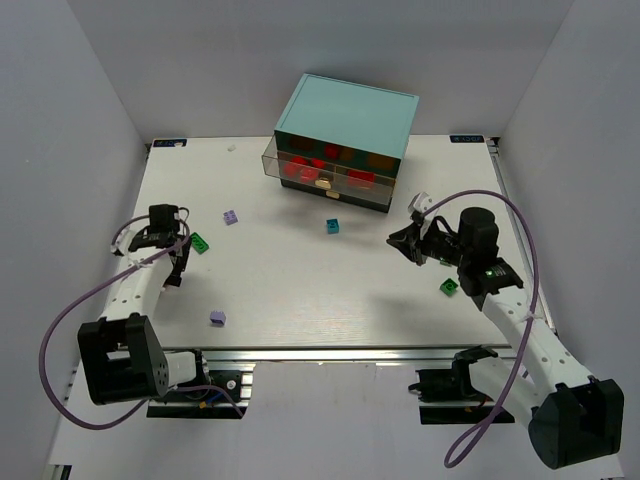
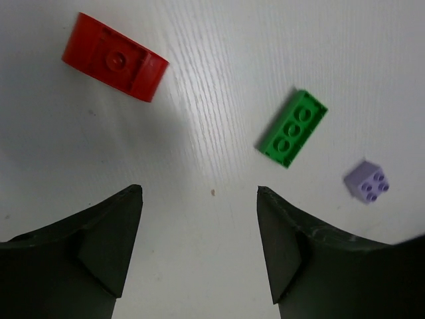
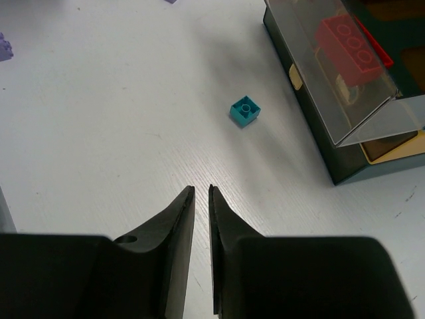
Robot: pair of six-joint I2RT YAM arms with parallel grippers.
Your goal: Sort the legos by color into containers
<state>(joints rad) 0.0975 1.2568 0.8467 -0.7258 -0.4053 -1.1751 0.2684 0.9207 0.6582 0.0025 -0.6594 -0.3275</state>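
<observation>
Along the left edge of the tabletop (image 1: 300, 290) the left claw (image 2: 199, 193) hangs spread wide and empty. A red brick (image 2: 114, 58), a green brick (image 2: 293, 128) and a lavender cube (image 2: 366, 181) lie loose just beyond its tips. Toward the right edge the right claw (image 3: 201, 189) is nearly pressed together, only a thin slit showing, and pinches nothing. A teal cube (image 3: 245, 111) sits ahead of it, near the pulled-out drawer (image 3: 305, 60). That drawer belongs to the cabinet (image 1: 345, 115) at the far edge and already holds red bricks (image 3: 348, 43). A second green brick (image 1: 449, 287) lies nearer the right edge, and a second lavender cube (image 1: 217, 318) near the near edge.

These pieces look like hard, glossy plastic, so they are probably very light, stiff and in no danger of breaking. They are likely to skid or twist under a careless pinch. The best hold is probably across two flat opposite side walls, low down and not on the studs. The green brick is long, with round tubes in a row on its upturned underside, so I would take it across its narrow width at mid-length. The cubes are squat, and the teal one lies upside down.
</observation>
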